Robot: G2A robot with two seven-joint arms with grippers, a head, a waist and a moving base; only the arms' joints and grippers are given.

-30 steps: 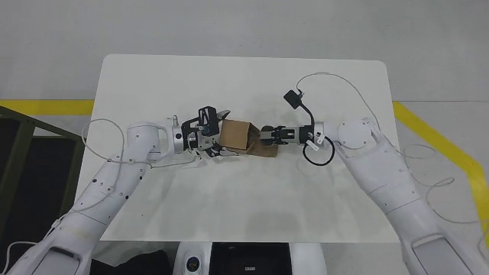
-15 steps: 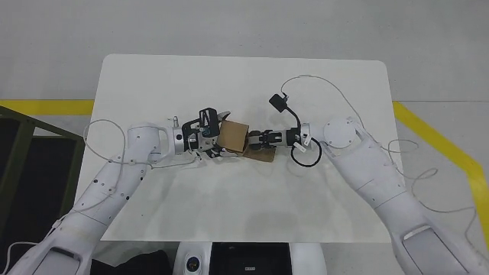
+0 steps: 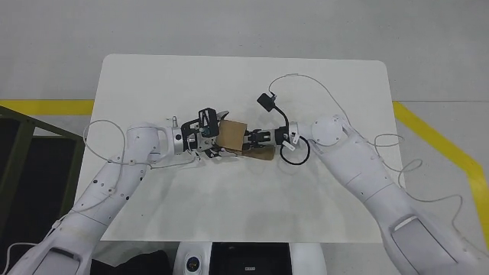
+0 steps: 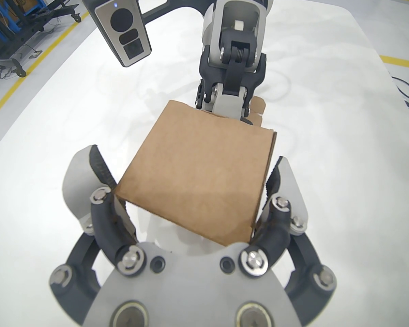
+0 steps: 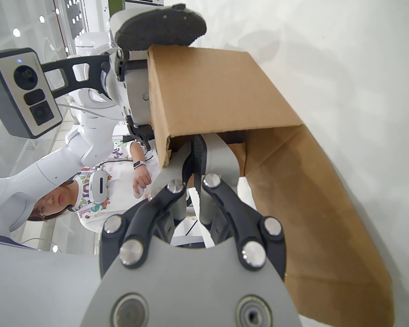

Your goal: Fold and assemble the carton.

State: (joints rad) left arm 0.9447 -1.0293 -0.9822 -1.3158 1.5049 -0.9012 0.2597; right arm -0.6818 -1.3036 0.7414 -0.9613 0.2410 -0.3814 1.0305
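counts first, in the top view: one brown cardboard carton (image 3: pixel 233 133), two grippers and one white table (image 3: pixel 321 191). the carton sits near the middle of the table, between the two arms, with one loose flap (image 3: pixel 264 153) sticking out on the right arm's side. the left gripper (image 3: pixel 217 140) is at one end of it and the right gripper (image 3: pixel 249 139) at the other. in the left wrist view the carton (image 4: pixel 197 144) is a plain, unprinted square tube seen over one flat panel, its edges creased sharp. the left gripper (image 4: pixel 189 178) grasps it, one finger against each of two opposite sides of the near end. the right gripper (image 4: pixel 229 105) meets the far edge, fingers pressed together. in the right wrist view the carton (image 5: pixel 218 93) shows two plain panels and an open end, with the one long flap (image 5: pixel 313 212) hanging outward along the table. the right gripper (image 5: pixel 197 153) has its fingers clenched together, tips tucked just inside that open end; whether they pinch any cardboard cannot be told. one ribbed pad of the left gripper (image 5: pixel 160 28) presses on the carton's far corner.
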